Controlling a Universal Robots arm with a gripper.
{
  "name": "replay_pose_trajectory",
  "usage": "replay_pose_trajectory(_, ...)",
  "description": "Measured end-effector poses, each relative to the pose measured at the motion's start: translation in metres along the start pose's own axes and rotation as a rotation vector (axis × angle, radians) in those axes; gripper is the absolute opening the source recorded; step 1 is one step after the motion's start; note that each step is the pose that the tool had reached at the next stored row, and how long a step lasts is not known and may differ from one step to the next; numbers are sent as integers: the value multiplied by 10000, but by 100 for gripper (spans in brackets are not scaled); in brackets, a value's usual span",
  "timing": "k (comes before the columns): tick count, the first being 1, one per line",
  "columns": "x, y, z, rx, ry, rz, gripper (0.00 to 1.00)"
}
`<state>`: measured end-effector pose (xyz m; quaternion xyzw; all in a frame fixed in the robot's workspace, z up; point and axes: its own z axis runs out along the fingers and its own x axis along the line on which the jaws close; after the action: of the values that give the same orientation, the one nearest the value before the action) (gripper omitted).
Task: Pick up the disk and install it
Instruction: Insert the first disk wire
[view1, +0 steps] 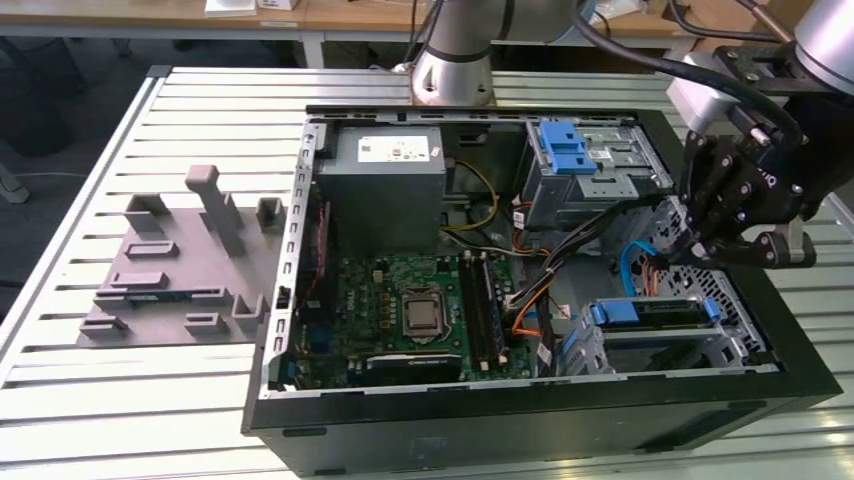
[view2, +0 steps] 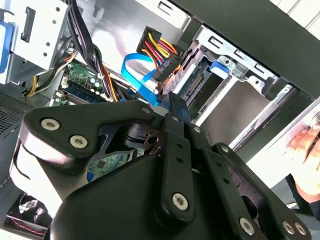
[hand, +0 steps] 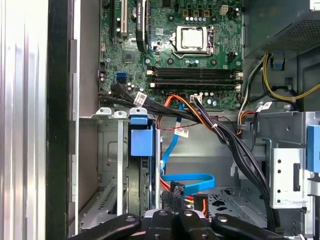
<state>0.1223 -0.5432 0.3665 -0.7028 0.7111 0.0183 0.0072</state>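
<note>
The disk (view1: 650, 314), silver with a blue frame, sits on edge in the drive bay at the near right corner of the open computer case (view1: 534, 420). In the first wrist view its blue end (hand: 140, 142) stands in the bay slot. My gripper (view1: 694, 250) hangs inside the case just beyond that bay, its fingers (hand: 161, 220) pressed together and shut on nothing. Close ahead of the fingertips (view2: 175, 102) lies a black cable plug (hand: 173, 192) with red and yellow wires, beside a blue flat cable (hand: 187, 177).
A grey metal cage with a blue latch (view1: 571, 150) and a power supply box (view1: 387, 180) fill the case's far side, with the motherboard (view1: 400, 310) below. A grey fixture plate (view1: 174, 270) lies on the slatted table. A person's hand (view2: 306, 145) is outside the case.
</note>
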Motion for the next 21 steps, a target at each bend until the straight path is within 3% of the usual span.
replay_pose_trajectory(13,-39,-27,1,0,1,0,11)
replay_pose_trajectory(21,-79,-102,2,0,1,0,11)
